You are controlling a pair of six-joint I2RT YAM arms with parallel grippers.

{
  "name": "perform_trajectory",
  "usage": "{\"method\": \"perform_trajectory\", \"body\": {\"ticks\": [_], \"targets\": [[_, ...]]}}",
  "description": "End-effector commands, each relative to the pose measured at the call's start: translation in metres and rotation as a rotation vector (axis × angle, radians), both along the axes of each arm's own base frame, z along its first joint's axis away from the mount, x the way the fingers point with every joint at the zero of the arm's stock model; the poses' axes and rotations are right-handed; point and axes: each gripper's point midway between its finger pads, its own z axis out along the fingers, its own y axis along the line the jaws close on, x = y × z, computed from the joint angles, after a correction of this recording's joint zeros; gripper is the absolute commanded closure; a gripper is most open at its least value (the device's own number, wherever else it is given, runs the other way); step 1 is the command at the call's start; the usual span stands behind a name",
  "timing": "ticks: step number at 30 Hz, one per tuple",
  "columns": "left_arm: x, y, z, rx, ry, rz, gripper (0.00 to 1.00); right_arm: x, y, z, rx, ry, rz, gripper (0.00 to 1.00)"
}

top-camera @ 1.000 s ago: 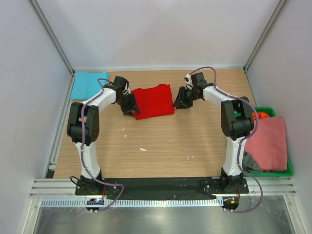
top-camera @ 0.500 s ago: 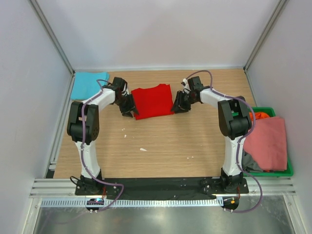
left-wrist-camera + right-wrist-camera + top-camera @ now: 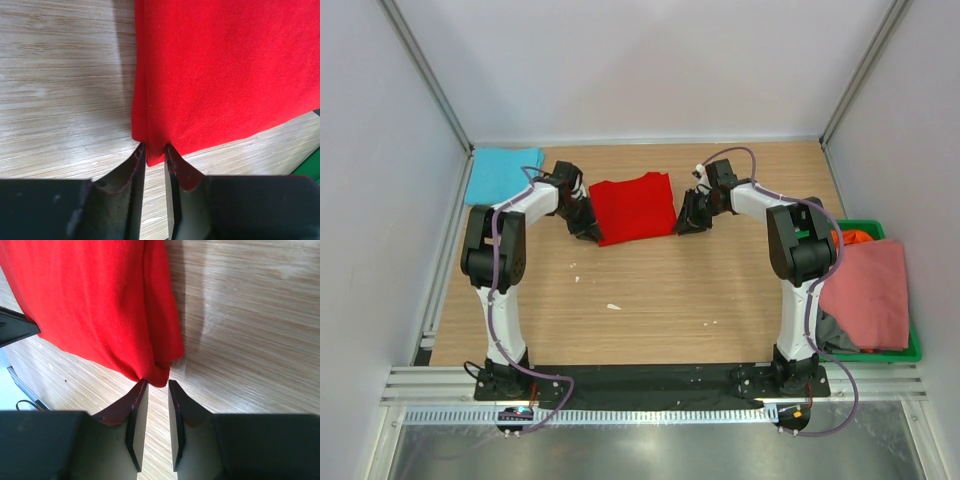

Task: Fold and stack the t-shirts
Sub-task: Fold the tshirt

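A bright red t-shirt, folded to a rough square, lies at the far middle of the table. My left gripper is at its near left corner. In the left wrist view the jaws stand narrow with the corner of the red cloth between their tips. My right gripper is at the near right corner. Its jaws are equally narrow, with the bunched red corner at their tips. A folded turquoise t-shirt lies at the far left.
A green crate at the right table edge holds a salmon pink t-shirt, an orange one and a dark grey one. White walls and metal posts close in the far side and both sides.
Both grippers have come down a little at the red t-shirt's near corners. The left gripper has stayed at the shirt's near left corner.
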Motion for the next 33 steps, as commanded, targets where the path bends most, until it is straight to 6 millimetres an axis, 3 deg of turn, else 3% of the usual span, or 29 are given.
{"method": "perform_trajectory", "body": {"ticks": [1,6,11,17,23,30,33], "targets": [[0.009,-0.003,0.006,-0.02,-0.029,0.0,0.79,0.009,0.006,0.008,0.026,-0.055,0.01,0.72],[0.011,-0.001,0.005,-0.02,-0.025,0.008,0.87,0.012,0.013,0.007,0.053,-0.046,0.004,0.81],[0.013,0.001,0.005,-0.012,-0.026,0.017,1.0,0.013,0.011,0.011,0.049,-0.053,-0.014,0.99],[0.014,0.015,0.0,0.051,-0.016,0.037,1.0,0.009,-0.024,0.009,-0.149,-0.082,-0.083,0.99],[0.014,0.023,0.001,0.069,-0.025,0.03,1.0,0.004,-0.049,0.026,-0.309,-0.163,-0.069,0.99],[0.009,0.027,0.004,0.089,-0.036,0.007,1.0,-0.003,-0.036,0.021,-0.263,-0.143,-0.028,0.99],[0.007,0.03,0.004,0.102,-0.036,-0.002,1.0,-0.007,-0.043,0.014,-0.296,-0.132,-0.04,0.99]]}}
